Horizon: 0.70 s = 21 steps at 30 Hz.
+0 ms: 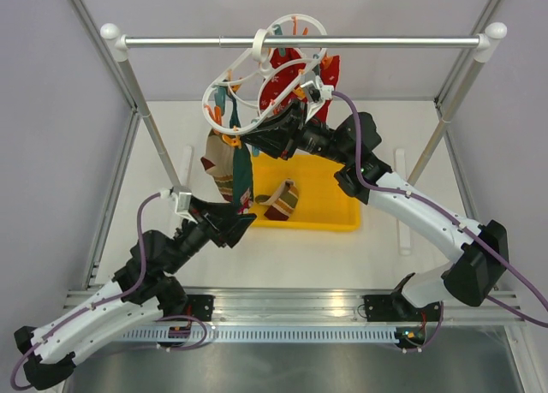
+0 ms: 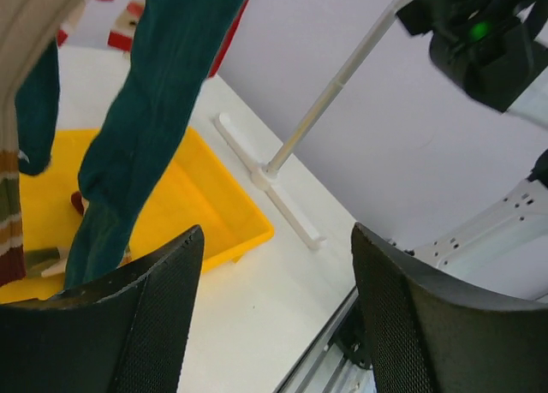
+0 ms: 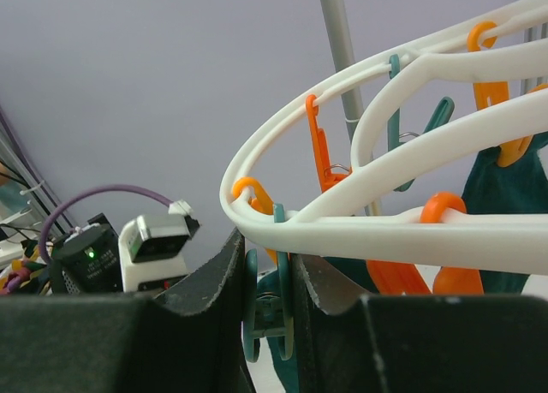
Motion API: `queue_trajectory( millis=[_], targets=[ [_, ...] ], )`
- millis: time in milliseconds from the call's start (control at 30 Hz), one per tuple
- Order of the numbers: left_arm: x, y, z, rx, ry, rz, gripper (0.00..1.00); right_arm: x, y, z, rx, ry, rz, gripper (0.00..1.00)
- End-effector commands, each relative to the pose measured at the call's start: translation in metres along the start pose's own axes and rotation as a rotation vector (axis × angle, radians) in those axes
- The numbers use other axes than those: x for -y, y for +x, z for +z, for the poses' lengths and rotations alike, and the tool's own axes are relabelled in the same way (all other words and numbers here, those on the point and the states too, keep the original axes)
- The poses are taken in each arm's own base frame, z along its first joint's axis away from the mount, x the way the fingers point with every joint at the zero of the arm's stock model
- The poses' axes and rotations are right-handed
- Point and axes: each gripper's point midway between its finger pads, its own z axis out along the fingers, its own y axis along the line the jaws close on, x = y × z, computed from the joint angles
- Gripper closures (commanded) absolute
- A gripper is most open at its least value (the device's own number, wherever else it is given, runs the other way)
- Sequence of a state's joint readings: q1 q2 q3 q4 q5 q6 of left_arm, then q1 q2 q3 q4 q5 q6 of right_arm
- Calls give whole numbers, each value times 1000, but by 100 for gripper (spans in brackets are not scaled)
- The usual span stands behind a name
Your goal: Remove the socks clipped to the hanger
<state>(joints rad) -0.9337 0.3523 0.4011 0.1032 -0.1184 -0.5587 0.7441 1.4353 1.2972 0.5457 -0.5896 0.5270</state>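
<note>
Several soft patterned socks [image 1: 221, 163] hang limp below the white plastic oval ring-frame hanger [image 3: 479, 239], one more lying in the yellow plastic tray [image 1: 338, 206] beneath it. Under the hanger's rim the right gripper [image 3: 267, 269] is closed on a teal plastic peg [image 3: 265, 312]; below the hanger the left gripper [image 2: 278, 277] gapes wide beside the dark teal sock [image 2: 145, 128]. Light, floppy cloth: I'd grasp it near its lower end

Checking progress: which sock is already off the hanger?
The striped sock lying in the yellow tray; the rest hang clipped on the hanger.
</note>
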Motion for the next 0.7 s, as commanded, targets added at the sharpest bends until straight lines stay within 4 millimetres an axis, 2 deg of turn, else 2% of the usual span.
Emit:
queue_trajectory(
  millis=[0,67,200,367,500,667],
  targets=[
    [12,-40,-3,88,-10,49,26,-10,-15,5,28,-29,-30,96],
    [16,-54,-4,116,-11,53,26,-10,-16,4,28,-28,-34,96],
    [19,-68,-1,138,-34,73,25,-11,-16,4,28,-29,-33,96],
    [19,-87,2,175,-74,103,18,-10,-17,4,28,-24,-36,96],
    [16,-92,13,162,-117,133,13,-9,-16,3,26,-19,-38,96],
    [14,-92,32,127,-156,161,13,-8,-17,3,28,-9,-40,96]
  ],
)
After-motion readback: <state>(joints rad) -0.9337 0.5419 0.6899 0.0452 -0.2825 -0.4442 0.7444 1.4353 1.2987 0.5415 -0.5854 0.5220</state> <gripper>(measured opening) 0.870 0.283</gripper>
